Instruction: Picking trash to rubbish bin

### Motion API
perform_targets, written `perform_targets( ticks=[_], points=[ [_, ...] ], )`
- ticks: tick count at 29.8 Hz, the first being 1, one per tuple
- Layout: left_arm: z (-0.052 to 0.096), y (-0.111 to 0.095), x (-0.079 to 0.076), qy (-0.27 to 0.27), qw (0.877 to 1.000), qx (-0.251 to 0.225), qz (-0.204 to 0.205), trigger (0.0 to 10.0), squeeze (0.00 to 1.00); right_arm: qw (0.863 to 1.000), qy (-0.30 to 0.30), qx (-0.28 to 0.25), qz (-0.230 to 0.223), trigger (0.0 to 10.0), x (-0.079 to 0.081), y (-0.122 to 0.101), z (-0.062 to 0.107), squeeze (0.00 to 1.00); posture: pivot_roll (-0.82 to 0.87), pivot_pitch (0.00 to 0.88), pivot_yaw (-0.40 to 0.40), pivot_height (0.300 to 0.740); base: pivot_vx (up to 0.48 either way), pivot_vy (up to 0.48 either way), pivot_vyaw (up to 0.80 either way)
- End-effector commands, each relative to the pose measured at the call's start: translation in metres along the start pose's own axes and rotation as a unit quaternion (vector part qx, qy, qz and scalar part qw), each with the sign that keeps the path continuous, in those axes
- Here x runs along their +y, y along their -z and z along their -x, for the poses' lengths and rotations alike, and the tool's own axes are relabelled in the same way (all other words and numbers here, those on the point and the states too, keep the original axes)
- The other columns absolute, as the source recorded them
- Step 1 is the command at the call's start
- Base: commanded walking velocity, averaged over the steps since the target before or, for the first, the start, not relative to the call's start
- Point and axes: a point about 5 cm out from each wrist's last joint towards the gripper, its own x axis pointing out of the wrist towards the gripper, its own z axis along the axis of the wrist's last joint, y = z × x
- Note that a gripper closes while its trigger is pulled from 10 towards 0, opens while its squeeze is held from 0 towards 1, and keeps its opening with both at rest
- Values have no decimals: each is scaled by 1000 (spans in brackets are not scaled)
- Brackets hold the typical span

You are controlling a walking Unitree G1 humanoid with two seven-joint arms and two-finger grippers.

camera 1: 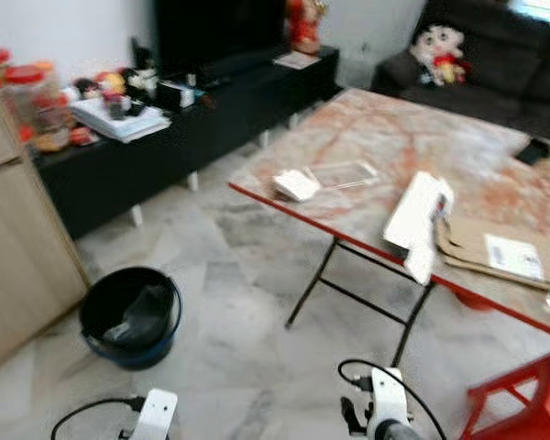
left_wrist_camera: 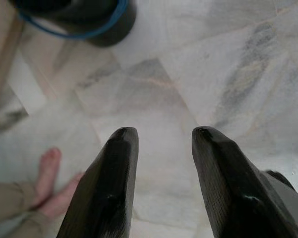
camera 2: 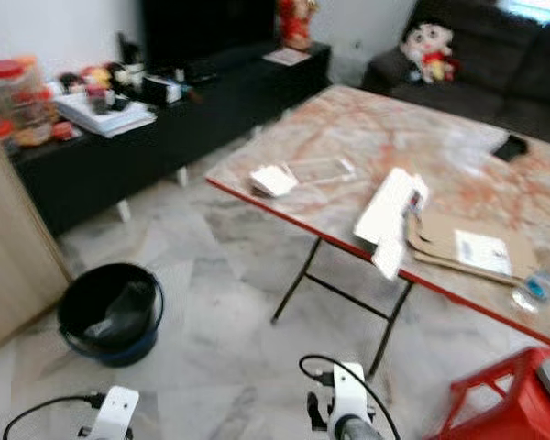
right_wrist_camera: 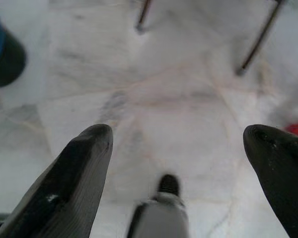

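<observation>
Both tools high over marble floor, left (left_wrist_camera: 159,148) and right (right_wrist_camera: 179,148) (fingers apart), black bin (camera 1: 130,316) upright beyond

We are in a home, in a living room. We see a dark soft sofa (camera 1: 495,69) with a stuffed doll (camera 1: 437,50) sitting on it. A long black low cabinet (camera 1: 179,133) holds jars, papers and small toys. A folding table with a red edge and a marble-look top (camera 1: 394,147) stands on the pale marble floor tiles (camera 1: 247,321).
</observation>
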Motion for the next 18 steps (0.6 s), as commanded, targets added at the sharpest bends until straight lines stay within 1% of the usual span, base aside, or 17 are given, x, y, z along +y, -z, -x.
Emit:
perform_targets(
  ticks=[1, 18],
  points=[
    [1, -1, -12, 16, 1000, 3, 3, 10000, 0, 1000, 14, -1, 1, 10000, -10, -1, 1, 0, 14, 0, -35, 740, 0, 0, -738],
    [1, -2, -12, 17, 1000, 0, 10, 10000, 0, 1000, 11, 0, 3, 10000, -9, -1, 1, 0, 14, 0, -35, 740, 0, 0, -733]
  ],
)
